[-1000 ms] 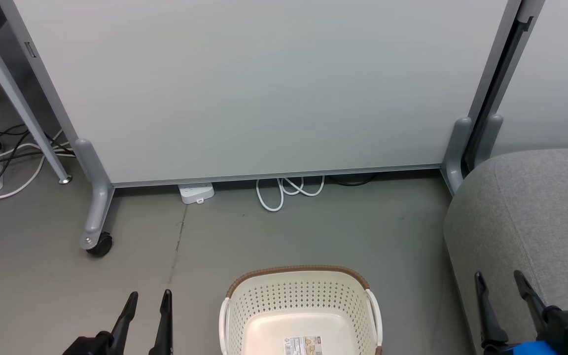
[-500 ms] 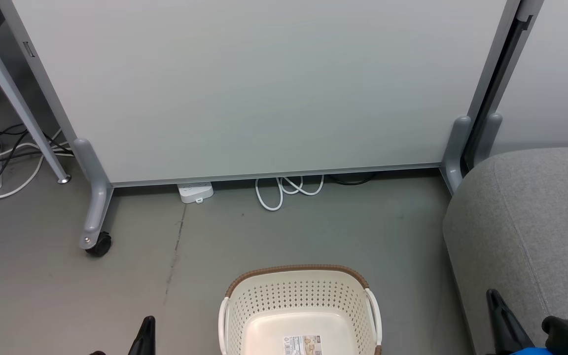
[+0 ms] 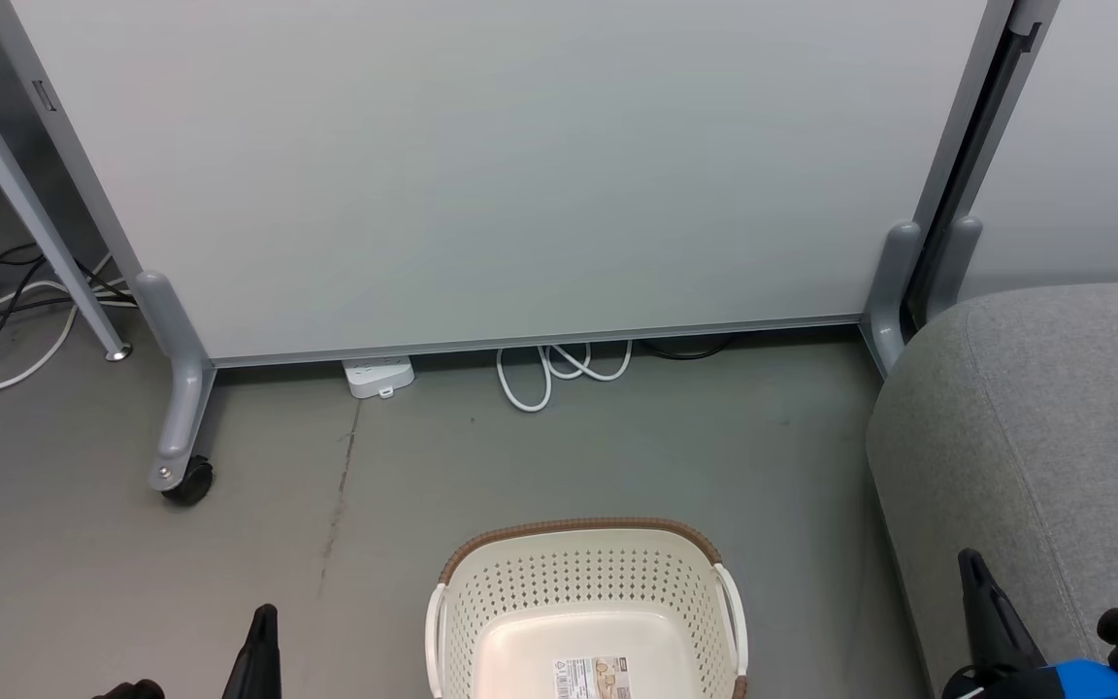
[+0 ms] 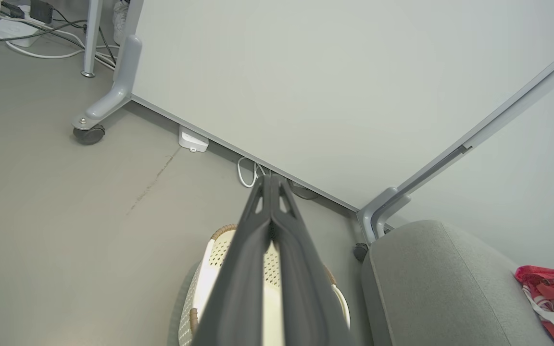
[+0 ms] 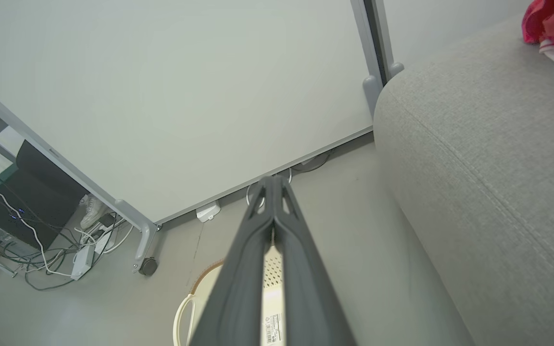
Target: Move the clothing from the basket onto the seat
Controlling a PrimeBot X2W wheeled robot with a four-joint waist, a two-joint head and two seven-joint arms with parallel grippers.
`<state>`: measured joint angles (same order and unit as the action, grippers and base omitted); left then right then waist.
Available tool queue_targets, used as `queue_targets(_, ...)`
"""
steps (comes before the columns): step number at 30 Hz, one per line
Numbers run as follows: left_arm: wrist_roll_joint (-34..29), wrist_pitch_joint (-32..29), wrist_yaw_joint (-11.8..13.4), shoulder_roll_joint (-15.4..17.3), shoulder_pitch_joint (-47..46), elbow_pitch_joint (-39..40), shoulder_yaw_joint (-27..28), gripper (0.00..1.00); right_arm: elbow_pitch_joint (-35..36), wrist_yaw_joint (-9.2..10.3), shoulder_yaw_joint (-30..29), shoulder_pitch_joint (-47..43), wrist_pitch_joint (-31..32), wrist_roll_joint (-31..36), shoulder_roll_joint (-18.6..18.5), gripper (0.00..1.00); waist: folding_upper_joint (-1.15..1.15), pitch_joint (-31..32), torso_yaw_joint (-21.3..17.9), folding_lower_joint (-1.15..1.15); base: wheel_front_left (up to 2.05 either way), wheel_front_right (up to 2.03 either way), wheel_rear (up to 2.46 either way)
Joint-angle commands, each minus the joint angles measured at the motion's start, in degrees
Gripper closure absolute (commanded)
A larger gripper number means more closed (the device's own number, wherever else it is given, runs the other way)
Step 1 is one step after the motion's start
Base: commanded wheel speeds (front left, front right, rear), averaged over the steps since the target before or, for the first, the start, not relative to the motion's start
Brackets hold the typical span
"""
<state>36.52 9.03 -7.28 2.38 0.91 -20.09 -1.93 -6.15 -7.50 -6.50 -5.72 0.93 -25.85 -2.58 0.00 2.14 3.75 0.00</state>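
left gripper (image 3: 265, 614) lower; cream perforated basket (image 3: 583, 575)

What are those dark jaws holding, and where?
Nothing. The left gripper and right gripper are both shut empty; the bright red fabric clothing lies on the grey woven seat.

Perforated plastic basket (image 3: 586, 582); matt woven-cloth seat (image 3: 1035, 427)

closed left gripper (image 4: 271, 179), basket (image 4: 216, 255), clothing (image 4: 546, 298) on seat (image 4: 440, 278)
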Motion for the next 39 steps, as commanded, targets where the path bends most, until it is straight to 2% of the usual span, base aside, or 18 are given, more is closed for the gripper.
queue_targets(1, 1.29, -0.33, -0.07, 0.31, -1.77, 1.1, 0.52, 1.0, 0.54, 0.0, -0.02, 1.63, 0.03, -1.59, -0.17, 1.0, 0.0, -0.01, -0.02, 0.0, 0.0, 0.0, 0.0)
queue_targets(12, 10.8, -2.98, -0.1, 0.39, -2.83, 2.03, 1.91, 1.0, -0.88, 0.0, -0.02, 3.52, 1.0, -12.89, -0.21, 1.0, 0.0, -0.28, -0.45, 0.0, 0.0, 0.0, 0.0)
queue_targets(39, 27.7, -7.72, -0.18, 0.52, -4.66, 3.62, 4.47, 1.0, -3.48, 0.0, -0.04, 6.84, 2.74, -33.01, -0.3, 1.0, 0.0, -0.87, -1.4, 0.0, 0.0, 0.0, 0.0)
